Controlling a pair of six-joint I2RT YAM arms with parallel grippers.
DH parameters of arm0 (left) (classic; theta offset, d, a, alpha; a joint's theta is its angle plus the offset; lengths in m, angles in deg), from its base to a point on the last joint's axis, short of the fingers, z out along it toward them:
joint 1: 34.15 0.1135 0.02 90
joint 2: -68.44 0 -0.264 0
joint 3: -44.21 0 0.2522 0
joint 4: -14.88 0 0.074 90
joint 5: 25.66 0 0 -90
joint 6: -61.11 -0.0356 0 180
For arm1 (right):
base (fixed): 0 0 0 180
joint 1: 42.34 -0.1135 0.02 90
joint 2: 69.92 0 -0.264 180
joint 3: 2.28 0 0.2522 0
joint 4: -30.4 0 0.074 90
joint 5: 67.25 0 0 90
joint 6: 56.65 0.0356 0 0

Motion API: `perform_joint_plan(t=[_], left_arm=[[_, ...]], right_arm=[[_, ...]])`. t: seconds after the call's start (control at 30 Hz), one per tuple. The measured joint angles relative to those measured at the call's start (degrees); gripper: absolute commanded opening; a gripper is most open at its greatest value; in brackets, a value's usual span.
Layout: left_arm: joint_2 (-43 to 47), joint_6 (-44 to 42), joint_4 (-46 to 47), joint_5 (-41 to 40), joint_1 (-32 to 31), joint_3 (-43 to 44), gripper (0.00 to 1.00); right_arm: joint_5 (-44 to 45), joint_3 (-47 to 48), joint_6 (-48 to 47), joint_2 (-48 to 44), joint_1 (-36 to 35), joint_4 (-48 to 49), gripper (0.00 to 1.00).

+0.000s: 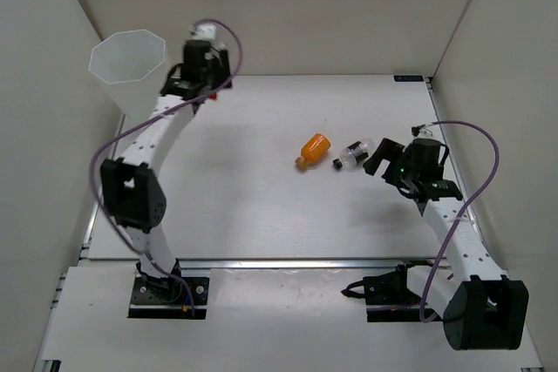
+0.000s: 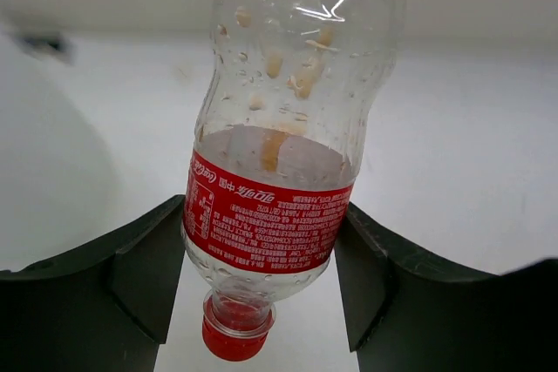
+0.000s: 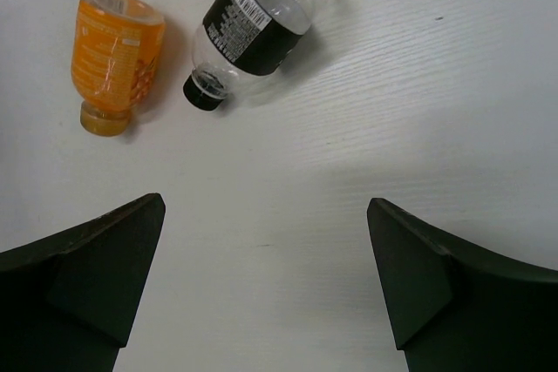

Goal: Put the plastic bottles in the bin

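Now my left pincer (image 2: pixel 261 276) grasps the red-labelled bottle (image 2: pixel 279 172), cap toward my wrist, just beside the bin (image 1: pixel 128 63); my right pincer (image 3: pixel 266 215) hangs released above the worktop (image 3: pixel 436 84).

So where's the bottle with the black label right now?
In the top view the black-label bottle lies on the table right of centre, beside the orange bottle and just ahead of the open right gripper.

Bare table (image 3: pixel 349 172) before right fingers (image 3: pixel 96 267); orange bottle (image 3: pixel 115 54), black-label bottle (image 3: pixel 257 28) ahead, side by side.
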Motion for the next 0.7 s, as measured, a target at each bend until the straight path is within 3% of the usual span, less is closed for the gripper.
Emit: perform_joint_plan(t=[0.07,0.17,0.23,0.37,0.5,0.57,0.63,0.7], left_arm=[[7.69,0.94,5.46,-4.79,3.69,-0.74,0.44],[15.91,0.96,15.87,-14.91,7.5,-0.26,0.53],[18.47,-0.22,22.23,-21.97,8.13,0.68,0.48],[17.79,-5.14,36.09,-33.44,8.98,0.09,0.48],[12.07,-3.85,38.32,-38.03,14.14,-0.37,0.51],[8.72,-1.77,35.82,-38.16,17.68,-0.37,0.62],[5.62,-1.01,33.22,-38.32,20.26,-0.37,0.96],[3.58,-1.07,30.6,-38.16,21.22,-0.35,0.98]], right_arm=[[-0.72,0.17,-0.68,1.53,-0.79,0.5,0.99],[-1.53,0.94,-1.36,4.81,-1.73,0.72,0.99],[-1.75,2.05,-2.12,6.86,-2.12,0.76,1.0],[-1.97,4.52,-3.06,8.87,-2.34,0.85,0.99],[-1.99,6.14,-3.65,9.16,-2.23,1.01,0.99],[-2.1,6.58,-3.76,9.38,-2.16,0.98,0.99],[-2.05,7.15,-3.87,9.9,-2.16,0.63,0.99],[-2.03,7.76,-3.93,10.51,-2.16,0.22,1.0]])
